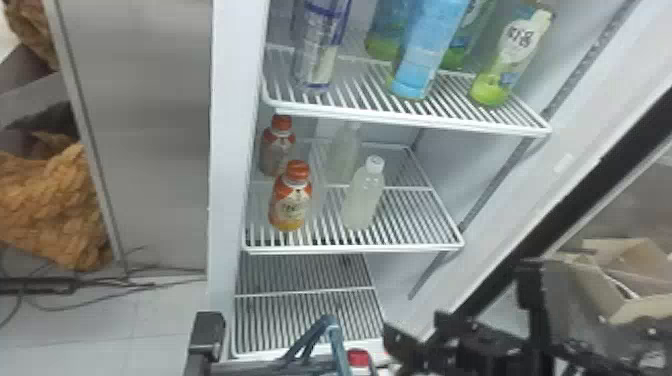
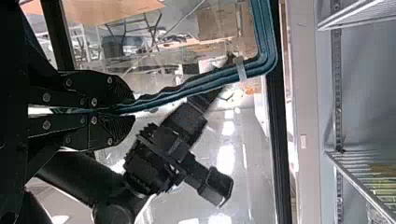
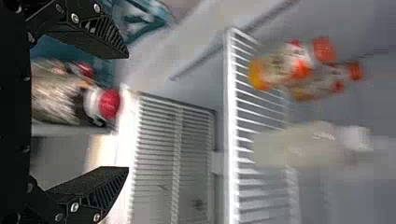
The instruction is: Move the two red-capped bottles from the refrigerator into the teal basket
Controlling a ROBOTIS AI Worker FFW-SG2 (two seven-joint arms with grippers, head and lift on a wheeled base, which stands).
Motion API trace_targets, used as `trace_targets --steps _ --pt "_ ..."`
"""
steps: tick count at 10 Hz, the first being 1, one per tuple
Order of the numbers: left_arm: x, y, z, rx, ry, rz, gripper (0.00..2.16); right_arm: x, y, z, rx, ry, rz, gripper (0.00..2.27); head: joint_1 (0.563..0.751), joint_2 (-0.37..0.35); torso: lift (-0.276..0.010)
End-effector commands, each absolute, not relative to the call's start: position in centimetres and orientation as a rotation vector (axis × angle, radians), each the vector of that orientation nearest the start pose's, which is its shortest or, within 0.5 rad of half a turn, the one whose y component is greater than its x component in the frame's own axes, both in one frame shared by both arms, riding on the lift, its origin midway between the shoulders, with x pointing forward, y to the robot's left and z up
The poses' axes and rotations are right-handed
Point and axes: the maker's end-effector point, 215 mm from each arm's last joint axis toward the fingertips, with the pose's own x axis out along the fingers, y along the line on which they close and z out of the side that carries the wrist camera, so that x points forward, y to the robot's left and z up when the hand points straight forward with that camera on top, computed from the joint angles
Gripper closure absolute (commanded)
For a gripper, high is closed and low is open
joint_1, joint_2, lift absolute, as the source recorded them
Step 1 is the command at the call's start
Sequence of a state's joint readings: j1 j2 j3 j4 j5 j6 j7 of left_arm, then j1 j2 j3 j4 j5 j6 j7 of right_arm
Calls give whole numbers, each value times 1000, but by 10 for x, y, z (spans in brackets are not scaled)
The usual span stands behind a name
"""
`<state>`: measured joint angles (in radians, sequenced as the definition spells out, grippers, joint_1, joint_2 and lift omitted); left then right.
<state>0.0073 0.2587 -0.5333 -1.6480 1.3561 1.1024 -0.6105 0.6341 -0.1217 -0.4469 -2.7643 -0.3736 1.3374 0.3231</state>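
Red-capped bottles (image 3: 51, 98): two. Orange-capped bottles (image 1: 291, 202): two, rear one possibly reflection. White-capped bottle (image 1: 362, 200): one, fainter shape behind. Upper-shelf bottles (image 1: 425, 50): at least three. Wire shelves (image 1: 350, 248): three. Teal basket (image 3: 103, 70): one.

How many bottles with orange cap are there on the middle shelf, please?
2. The front bottle stands near the left front of the middle shelf; the rear bottle stands behind it. More may be hidden behind them.

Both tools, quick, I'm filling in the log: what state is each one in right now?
Left tool: closed on the teal basket's handle.
Right tool: open, holding nothing.
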Motion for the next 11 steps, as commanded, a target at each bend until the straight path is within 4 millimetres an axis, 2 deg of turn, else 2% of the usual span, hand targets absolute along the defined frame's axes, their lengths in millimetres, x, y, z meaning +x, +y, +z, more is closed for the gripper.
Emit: trace_targets --steps 1,2,3,4,5,7,8,11 --pt "220 -126 -346 -1199 1104 -1503 1105 328 -279 -310 64 565 177 190 695 -350 -228" --pt "219 -127 -345 -1204 1104 -1504 1105 341 -282 -292 56 478 168 190 695 -350 -228" --pt "218 -127 -346 -1204 1106 -1505 1105 349 -282 -284 56 434 164 190 695 -350 -228" --pt "218 -127 -346 -1206 1106 -1503 1105 362 -282 -268 53 345 164 191 695 -350 -228" --pt "219 -127 -345 -1211 1102 -1503 1105 379 -282 -248 67 209 161 191 695 -350 -228" --pt "218 -127 -345 -1213 1103 -1502 1105 393 -282 -214 139 -20 127 191 695 -350 -228" --pt "218 -127 -345 -1215 1100 -1502 1105 396 -291 -209 157 -105 100 191 695 -350 -228" --pt "217 -128 -345 -1219 1103 -1503 1105 399 -303 -241 176 -83 58 191 695 -350 -228"
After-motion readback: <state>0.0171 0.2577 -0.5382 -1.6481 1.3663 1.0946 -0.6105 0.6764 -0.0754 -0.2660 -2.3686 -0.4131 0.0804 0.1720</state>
